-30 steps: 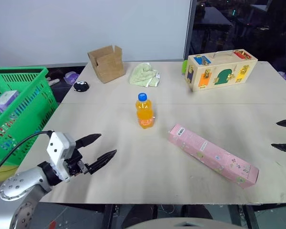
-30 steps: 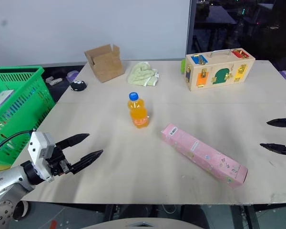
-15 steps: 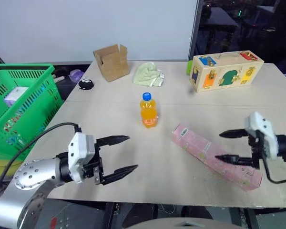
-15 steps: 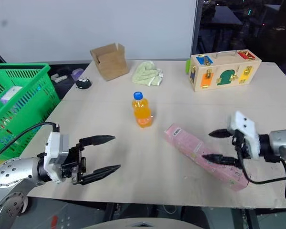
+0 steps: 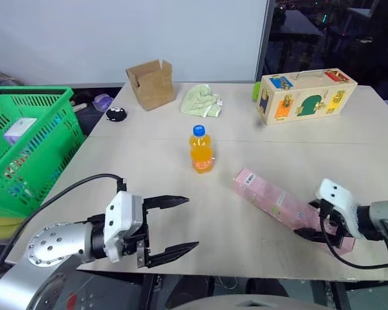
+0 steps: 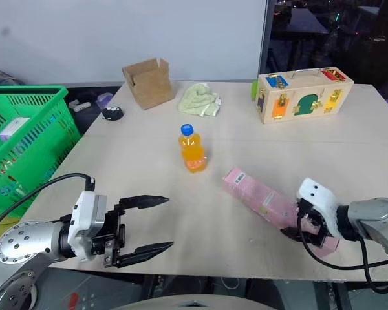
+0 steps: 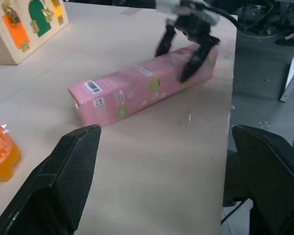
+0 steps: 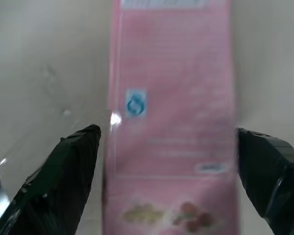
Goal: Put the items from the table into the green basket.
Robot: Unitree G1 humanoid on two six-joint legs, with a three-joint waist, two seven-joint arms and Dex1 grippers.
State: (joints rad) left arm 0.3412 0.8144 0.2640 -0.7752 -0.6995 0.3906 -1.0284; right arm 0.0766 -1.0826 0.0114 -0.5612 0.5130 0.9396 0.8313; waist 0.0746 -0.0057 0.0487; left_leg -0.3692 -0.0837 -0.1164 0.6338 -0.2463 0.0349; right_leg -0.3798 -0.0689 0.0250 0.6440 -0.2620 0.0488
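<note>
Green basket (image 5: 48, 139) holds box (image 5: 19, 129) (pale).

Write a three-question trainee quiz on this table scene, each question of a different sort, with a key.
1. True or false: the orange-drink bottle stands upright on the table.
2. Which item does the right gripper straddle? A) pink carton B) cardboard box C) green cloth
3. Fill in: the green basket stands off the table's ___ side.

Key: 1 true. 2 A, jaws open either side of its near end. 3 left; the left gripper, open, holds nothing.
</note>
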